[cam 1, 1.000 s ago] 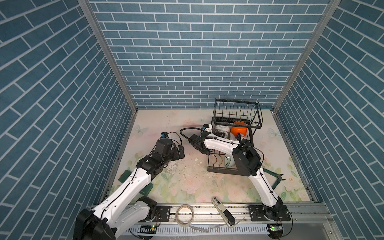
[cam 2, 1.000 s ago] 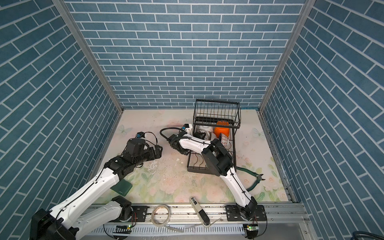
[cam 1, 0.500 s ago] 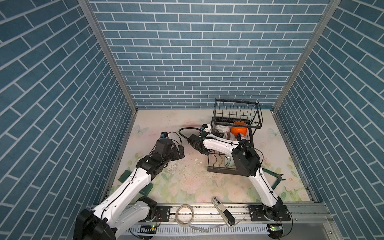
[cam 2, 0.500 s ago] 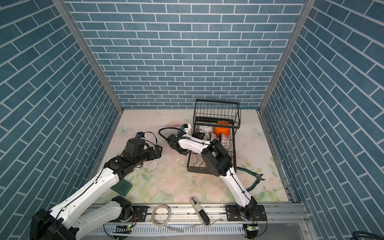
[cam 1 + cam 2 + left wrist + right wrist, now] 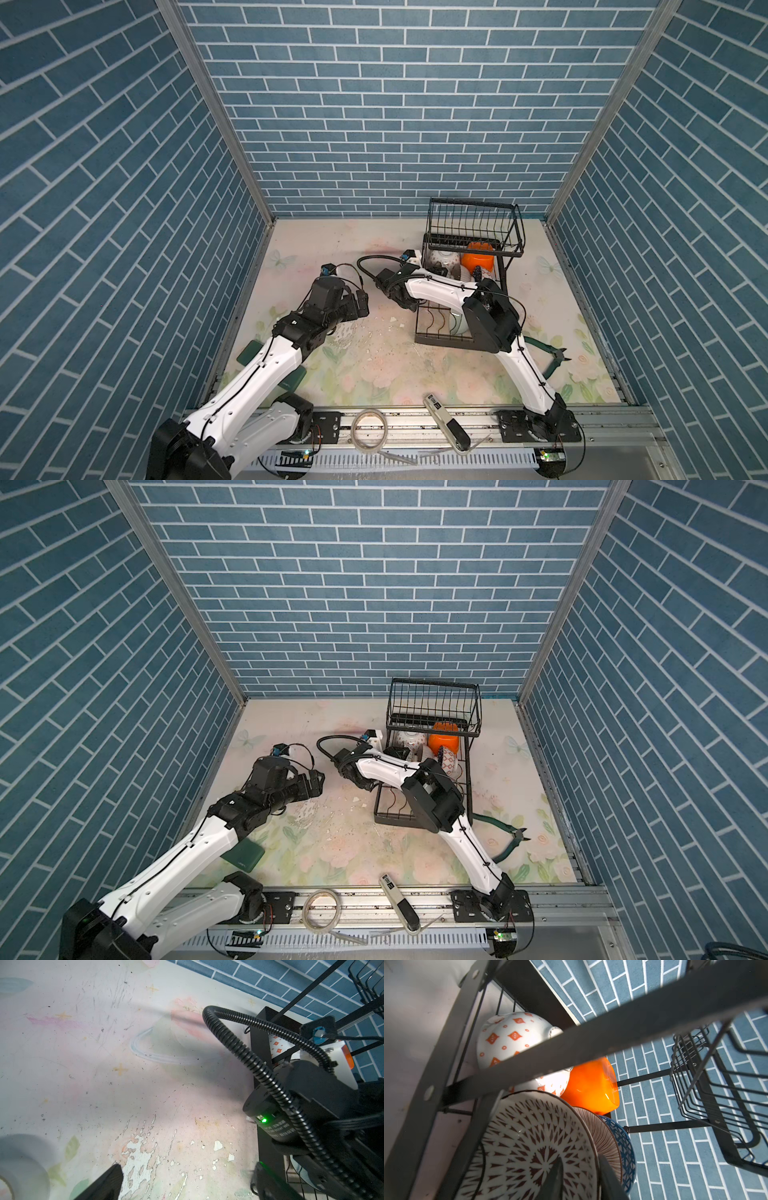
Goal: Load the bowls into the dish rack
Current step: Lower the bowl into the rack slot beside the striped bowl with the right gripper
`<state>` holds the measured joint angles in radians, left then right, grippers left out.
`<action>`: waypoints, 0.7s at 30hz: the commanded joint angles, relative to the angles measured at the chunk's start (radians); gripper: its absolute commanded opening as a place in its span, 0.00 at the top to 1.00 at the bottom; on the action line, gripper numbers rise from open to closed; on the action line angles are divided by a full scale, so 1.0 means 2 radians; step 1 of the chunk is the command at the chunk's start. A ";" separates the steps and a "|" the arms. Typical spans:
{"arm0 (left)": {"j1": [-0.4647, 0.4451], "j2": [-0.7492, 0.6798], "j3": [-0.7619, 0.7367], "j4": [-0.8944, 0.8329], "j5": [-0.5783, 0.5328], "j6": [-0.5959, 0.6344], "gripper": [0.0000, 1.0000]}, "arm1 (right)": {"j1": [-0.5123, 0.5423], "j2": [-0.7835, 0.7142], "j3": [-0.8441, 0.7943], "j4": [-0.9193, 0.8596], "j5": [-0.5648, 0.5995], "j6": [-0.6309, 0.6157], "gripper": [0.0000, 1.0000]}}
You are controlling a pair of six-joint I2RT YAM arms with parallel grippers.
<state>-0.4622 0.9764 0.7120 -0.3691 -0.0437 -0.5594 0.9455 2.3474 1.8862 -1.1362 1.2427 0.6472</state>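
- At the far left, near the front edge, a dark green flat pad lies on the floral table, partly under the left arm.
- Left of centre, the left gripper hangs low over bare table, pointing toward the rack. Its jaws are spread wide and hold nothing.
- On the near metal rail lie a tape roll and, just to its right, a white-and-black handheld tool.
- Right of centre, the right gripper reaches into the lower tier from the rack's left side. Its jaws stand parted astride the rim of a red-brown patterned bowl, one finger inside the bowl and one outside.
- The black wire dish rack stands on the right, toward the far wall.
- Every bowl in view sits in its lower tier. Behind the patterned one stand a brown-striped bowl and a blue-patterned bowl.
- Farther back are a white bowl with orange diamonds and an orange plastic bowl.
- A pale bowl stands in the near slots.
- Green-handled pliers lie right of the rack.
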 commanded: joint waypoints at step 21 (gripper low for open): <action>0.004 -0.027 -0.018 -0.018 -0.004 0.005 0.00 | 0.003 -0.123 -0.069 0.117 -0.130 -0.041 0.27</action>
<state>-0.4603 0.9306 0.6945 -0.3840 -0.0441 -0.5594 0.9470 2.1765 1.7885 -0.9436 1.0267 0.5682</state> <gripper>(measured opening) 0.997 0.730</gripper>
